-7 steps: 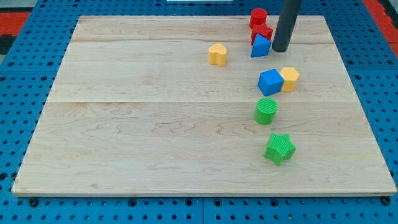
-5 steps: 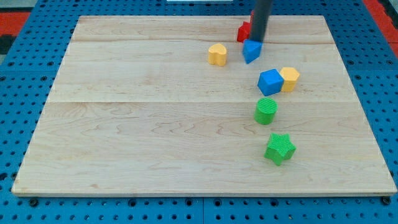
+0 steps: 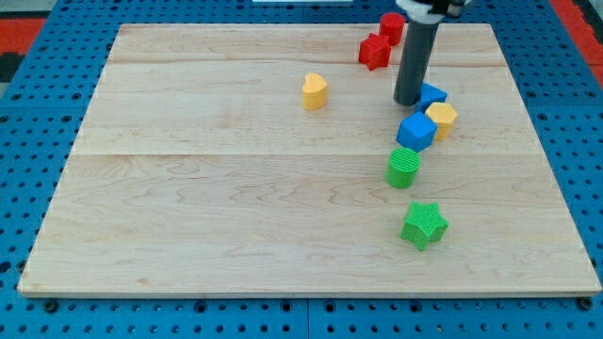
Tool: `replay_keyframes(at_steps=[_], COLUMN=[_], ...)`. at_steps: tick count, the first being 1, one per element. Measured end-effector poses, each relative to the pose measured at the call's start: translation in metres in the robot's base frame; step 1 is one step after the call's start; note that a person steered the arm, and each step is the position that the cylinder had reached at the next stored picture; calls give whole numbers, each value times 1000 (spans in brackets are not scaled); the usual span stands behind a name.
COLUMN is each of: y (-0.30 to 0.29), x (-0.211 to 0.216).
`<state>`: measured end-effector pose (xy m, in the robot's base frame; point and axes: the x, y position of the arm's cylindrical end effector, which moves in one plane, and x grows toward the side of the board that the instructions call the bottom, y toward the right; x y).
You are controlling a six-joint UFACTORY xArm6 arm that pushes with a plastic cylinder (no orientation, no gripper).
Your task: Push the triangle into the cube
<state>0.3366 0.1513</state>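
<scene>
My tip rests on the board just left of the blue triangle, which the rod partly hides. The triangle lies right above the blue cube and seems to touch it. A yellow block sits against the cube's right side, just below the triangle.
A green cylinder stands just below the cube and a green star lower still. A yellow heart lies to the left of my tip. Two red blocks sit near the board's top edge.
My tip swung down and right, and the blue triangle moved down-right up against the cube. The cube and yellow block shifted slightly down. The yellow heart slid a little left.
</scene>
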Motion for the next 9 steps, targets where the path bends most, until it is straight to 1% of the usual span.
replay_keyframes(at_steps=[1,2,3,4,5,6,7,8,9], y=[46,123,138,76,-36,-77,-44,-7,8], x=[-19,-9,-6,-6,11,23,31,25,39])
